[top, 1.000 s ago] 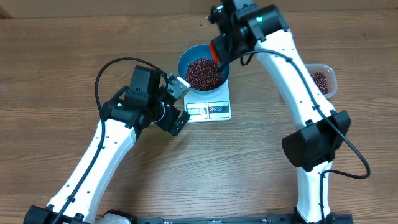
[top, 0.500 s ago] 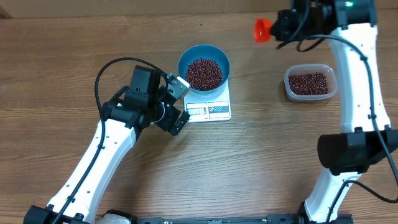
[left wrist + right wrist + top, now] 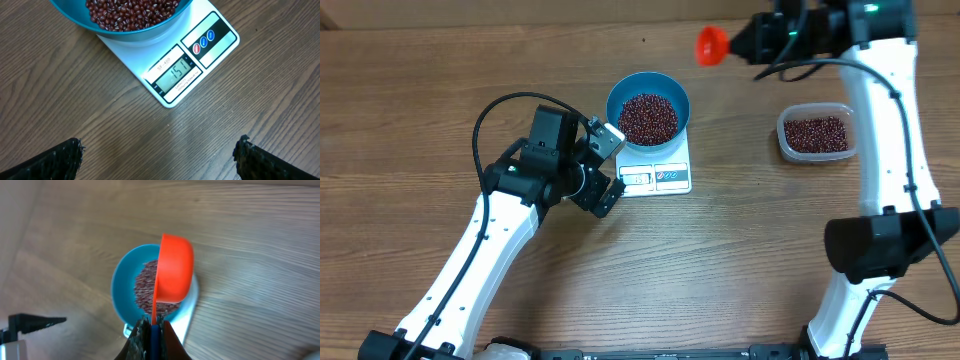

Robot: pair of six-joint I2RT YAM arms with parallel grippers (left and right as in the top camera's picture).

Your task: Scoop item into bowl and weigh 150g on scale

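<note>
The blue bowl holds a heap of dark red-brown beans and stands on the white scale. In the left wrist view the scale shows 151 in its display, with the bowl and the beans at the top. My left gripper is open beside the scale's front left corner, with nothing in it. My right gripper is shut on the handle of an orange scoop, held high behind and to the right of the bowl.
A clear plastic tub with more beans stands at the right, under my right arm. Bare wooden table surrounds the scale. The table's back edge runs just behind the scoop.
My right arm lifted the scoop off the bowl and swung it to the back right, then moved it a little back to the left. My left arm has not moved.
</note>
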